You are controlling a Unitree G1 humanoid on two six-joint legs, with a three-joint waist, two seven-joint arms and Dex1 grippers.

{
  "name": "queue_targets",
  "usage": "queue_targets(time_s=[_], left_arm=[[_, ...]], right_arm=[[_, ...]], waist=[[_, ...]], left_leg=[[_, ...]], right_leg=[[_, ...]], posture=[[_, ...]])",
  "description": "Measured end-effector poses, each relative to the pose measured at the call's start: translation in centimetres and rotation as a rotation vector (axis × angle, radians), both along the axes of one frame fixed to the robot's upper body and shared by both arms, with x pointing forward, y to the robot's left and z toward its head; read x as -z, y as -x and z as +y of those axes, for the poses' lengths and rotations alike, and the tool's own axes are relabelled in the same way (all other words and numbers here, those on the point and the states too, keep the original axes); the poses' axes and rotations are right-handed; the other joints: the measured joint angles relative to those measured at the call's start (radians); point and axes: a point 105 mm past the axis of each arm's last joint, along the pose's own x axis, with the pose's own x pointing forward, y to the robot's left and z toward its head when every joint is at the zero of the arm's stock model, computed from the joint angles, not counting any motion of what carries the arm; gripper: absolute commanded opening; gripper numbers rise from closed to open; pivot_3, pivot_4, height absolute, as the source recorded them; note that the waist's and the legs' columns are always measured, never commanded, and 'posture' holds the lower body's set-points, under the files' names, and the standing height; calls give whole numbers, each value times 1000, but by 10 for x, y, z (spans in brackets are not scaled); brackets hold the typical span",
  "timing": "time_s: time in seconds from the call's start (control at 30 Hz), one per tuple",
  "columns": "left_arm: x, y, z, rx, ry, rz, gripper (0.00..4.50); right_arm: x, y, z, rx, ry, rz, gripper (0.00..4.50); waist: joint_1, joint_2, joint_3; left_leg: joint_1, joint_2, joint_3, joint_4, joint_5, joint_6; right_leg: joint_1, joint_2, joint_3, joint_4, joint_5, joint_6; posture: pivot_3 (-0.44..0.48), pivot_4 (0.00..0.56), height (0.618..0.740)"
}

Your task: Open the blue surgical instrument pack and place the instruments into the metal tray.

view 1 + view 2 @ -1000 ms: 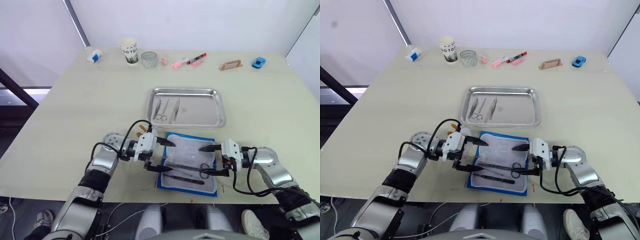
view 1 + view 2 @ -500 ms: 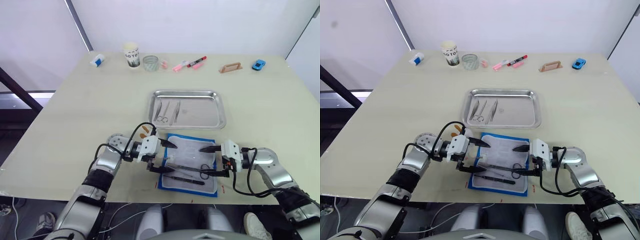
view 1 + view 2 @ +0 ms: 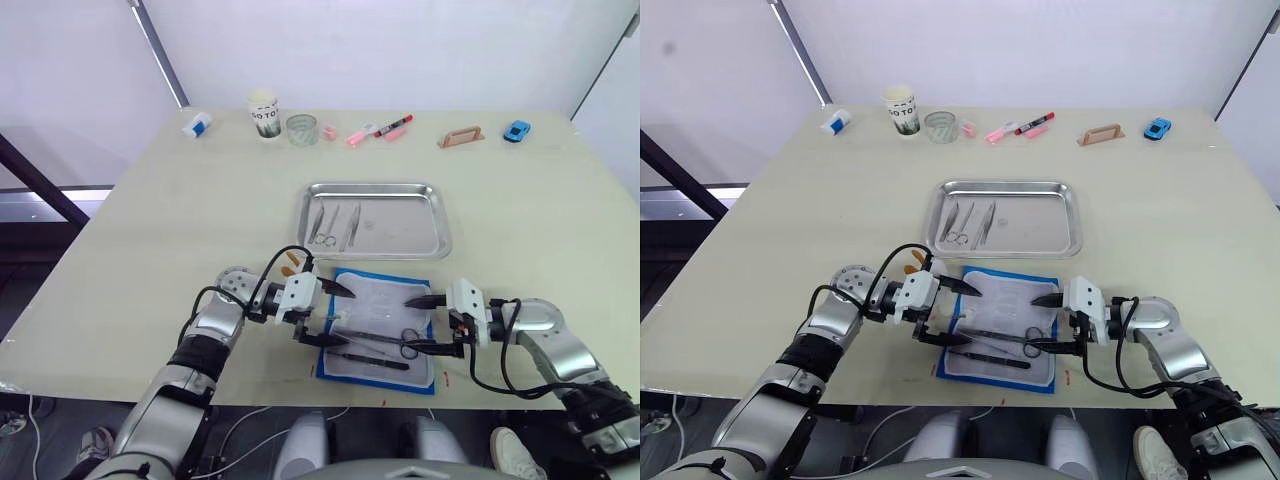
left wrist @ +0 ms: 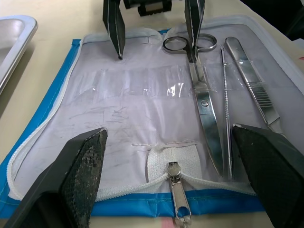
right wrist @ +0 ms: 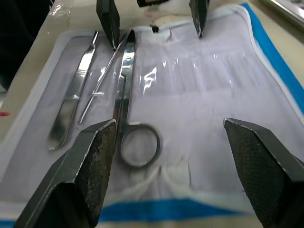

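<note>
– Where do things stand with the blue surgical instrument pack (image 3: pixel 381 325)?

– It lies unzipped and flat at the near edge of the table (image 3: pixel 150 230), pale lining up, just on the robot's side of the metal tray (image 3: pixel 410 232). Three instruments (image 3: pixel 332 223) already rest in the tray's left part. Three more remain on the lining: the scissors (image 4: pixel 202 90), a thin probe-like tool (image 4: pixel 225 104) and a flat scalpel handle.

– And the grippers?

– The left gripper (image 3: pixel 328 311) sits at the pack's left edge, the right gripper (image 3: pixel 425 322) at its right edge, pointing at each other across it. Both have their fingers spread wide and hold nothing.

– Which way do the remaining tools run?

– Left to right across the nearer part of the pack, so their long axes lie roughly along the line between the two grippers. The scissors' finger rings are at the right end, just before the right gripper's lower finger; the tips point toward the left gripper.

– So which arm is better placed?

– Probably the right for the ring end; the left is nearer the blades. Either way the fingers must straddle a slim tool lying flat under loops, then slide it out lengthwise.
</note>
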Motion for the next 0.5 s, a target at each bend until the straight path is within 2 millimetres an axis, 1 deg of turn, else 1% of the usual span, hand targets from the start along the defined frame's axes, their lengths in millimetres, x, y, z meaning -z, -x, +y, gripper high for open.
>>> queue_targets(time_s=[0.07,0.13,0.17,0.23,0.3,0.37,0.43,0.5], left_arm=[[0,0,0,3,0,-3,4500],[0,0,0,6,-1,-3,4500],[0,0,0,5,0,-3,4500],[0,0,0,6,1,-3,4500],[-1,0,0,6,4,-2,4500],[-1,0,0,7,5,-1,4500],[-1,1,1,9,5,2,4500],[-1,1,2,9,5,4,4500]], right_arm=[[-12,1,0,9,-33,7,4494],[-34,0,-1,17,-63,-22,4494],[-36,0,-1,18,-65,-27,4494],[-47,1,-1,25,-76,-37,4494],[-52,5,-2,27,-58,-44,4494],[-57,11,-7,41,-3,-73,4494],[-56,14,-8,79,79,-109,4494],[-56,14,-5,129,121,-118,4494]], waist=[[0,2,1],[0,3,2],[0,3,2],[0,2,3],[0,3,4],[0,2,5],[-1,1,6],[-2,0,7]], left_leg=[[-1,0,0,0,0,0],[-1,0,0,0,0,0],[-1,0,0,0,0,0],[-1,0,0,0,0,0],[-2,0,0,0,0,0],[-2,0,0,0,0,0],[-2,0,0,0,0,0],[-2,0,0,-1,0,0]], right_leg=[[-1,0,0,0,0,0],[-1,0,0,0,0,0],[-1,0,0,0,0,0],[-1,0,0,0,0,0],[-2,0,0,0,0,0],[-2,0,0,0,0,0],[-2,0,0,0,0,0],[-2,0,0,0,0,0]], posture=[[0,150,740],[0,150,740],[0,150,740],[0,150,740],[0,150,740],[0,150,740],[0,150,740],[0,150,740]])
